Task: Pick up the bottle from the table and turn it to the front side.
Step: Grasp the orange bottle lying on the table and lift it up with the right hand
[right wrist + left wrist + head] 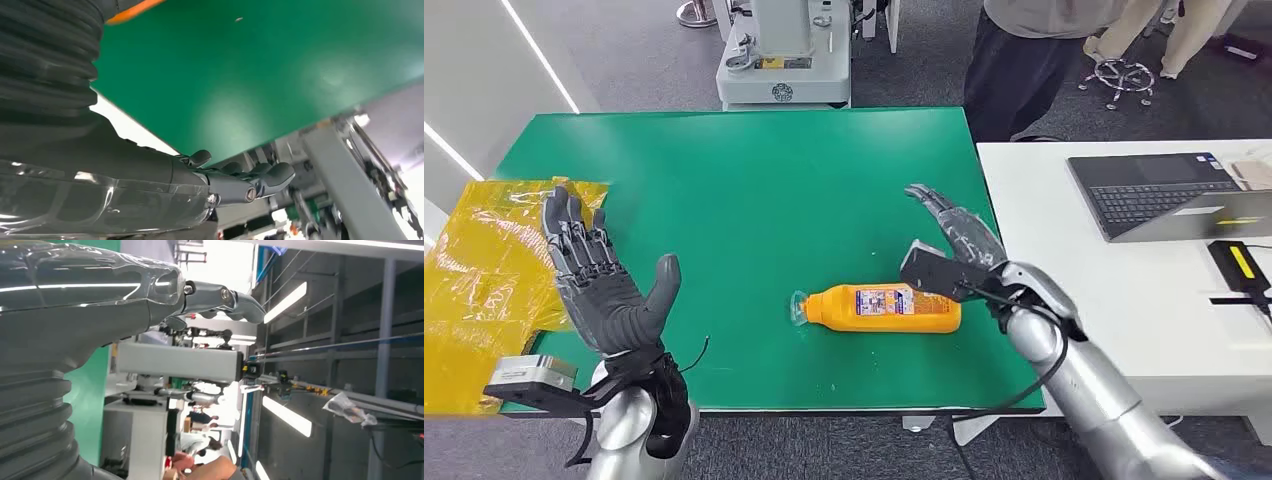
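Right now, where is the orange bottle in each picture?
Head view: the orange bottle lies on its side on the green table, beside the right hand.
Left wrist view: not in it.
Right wrist view: an orange sliver at the edge, by the hand's ribbed cover.
Shared landmark: the green table.

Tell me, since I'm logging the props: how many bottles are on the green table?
1. The orange bottle lies on its side near the front edge of the green table, just left of the right hand.
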Available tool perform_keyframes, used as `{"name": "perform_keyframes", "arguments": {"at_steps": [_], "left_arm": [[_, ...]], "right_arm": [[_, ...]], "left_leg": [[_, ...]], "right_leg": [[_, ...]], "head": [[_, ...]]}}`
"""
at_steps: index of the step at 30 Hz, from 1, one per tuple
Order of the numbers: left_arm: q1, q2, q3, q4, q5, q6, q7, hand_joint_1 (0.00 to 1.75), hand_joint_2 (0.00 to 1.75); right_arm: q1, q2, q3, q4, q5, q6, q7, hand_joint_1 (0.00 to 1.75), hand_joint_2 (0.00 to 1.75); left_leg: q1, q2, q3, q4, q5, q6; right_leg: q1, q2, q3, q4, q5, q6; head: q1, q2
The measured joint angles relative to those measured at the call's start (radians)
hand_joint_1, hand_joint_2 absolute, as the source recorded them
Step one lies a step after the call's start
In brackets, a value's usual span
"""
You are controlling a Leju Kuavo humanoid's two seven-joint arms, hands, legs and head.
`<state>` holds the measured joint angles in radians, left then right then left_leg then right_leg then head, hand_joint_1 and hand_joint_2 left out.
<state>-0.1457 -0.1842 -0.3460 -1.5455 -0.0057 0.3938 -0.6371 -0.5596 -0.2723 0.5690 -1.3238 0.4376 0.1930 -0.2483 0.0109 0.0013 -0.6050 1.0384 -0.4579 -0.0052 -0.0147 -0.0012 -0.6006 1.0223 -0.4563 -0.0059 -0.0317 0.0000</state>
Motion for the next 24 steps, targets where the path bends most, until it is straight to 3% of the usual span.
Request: {"name": "perform_keyframes", "arguments": {"at_steps": [4,6,14,24], "left_arm": [[-0.028,0.013,-0.001,0.010,0.017,-0.026,0.016,0.00,1.75],[-0.040,0.016,-0.001,0.015,0.020,-0.028,0.020,0.00,1.75],[-0.060,0.021,-0.001,0.020,0.026,-0.029,0.029,0.00,1.75],[-0.056,0.021,-0.001,0.020,0.003,-0.042,0.039,0.00,1.75]], "right_arm": [[-0.244,-0.135,0.151,0.147,-0.152,0.315,0.008,0.00,1.75],[-0.305,-0.164,0.218,0.171,-0.207,0.363,0.021,0.00,1.75],[-0.401,-0.190,0.386,0.235,-0.290,0.371,0.026,0.00,1.75],[-0.398,-0.190,0.498,0.314,-0.359,0.328,-0.010,0.00,1.75]], "left_leg": [[0.000,-0.001,-0.001,0.001,0.000,0.000],[0.000,-0.001,-0.001,0.001,0.000,0.000],[0.000,-0.001,-0.001,0.001,0.000,0.000],[0.000,-0.001,-0.001,0.001,0.000,0.000]], "right_leg": [[0.000,0.000,0.000,0.000,0.000,0.000],[0.000,0.000,-0.001,0.000,0.000,0.000],[0.000,0.000,-0.001,0.000,0.000,0.000],[0.000,0.000,-0.001,0.000,0.000,0.000]], "head": [[0.000,0.000],[0.000,0.000],[0.000,0.000],[0.000,0.000]]}}
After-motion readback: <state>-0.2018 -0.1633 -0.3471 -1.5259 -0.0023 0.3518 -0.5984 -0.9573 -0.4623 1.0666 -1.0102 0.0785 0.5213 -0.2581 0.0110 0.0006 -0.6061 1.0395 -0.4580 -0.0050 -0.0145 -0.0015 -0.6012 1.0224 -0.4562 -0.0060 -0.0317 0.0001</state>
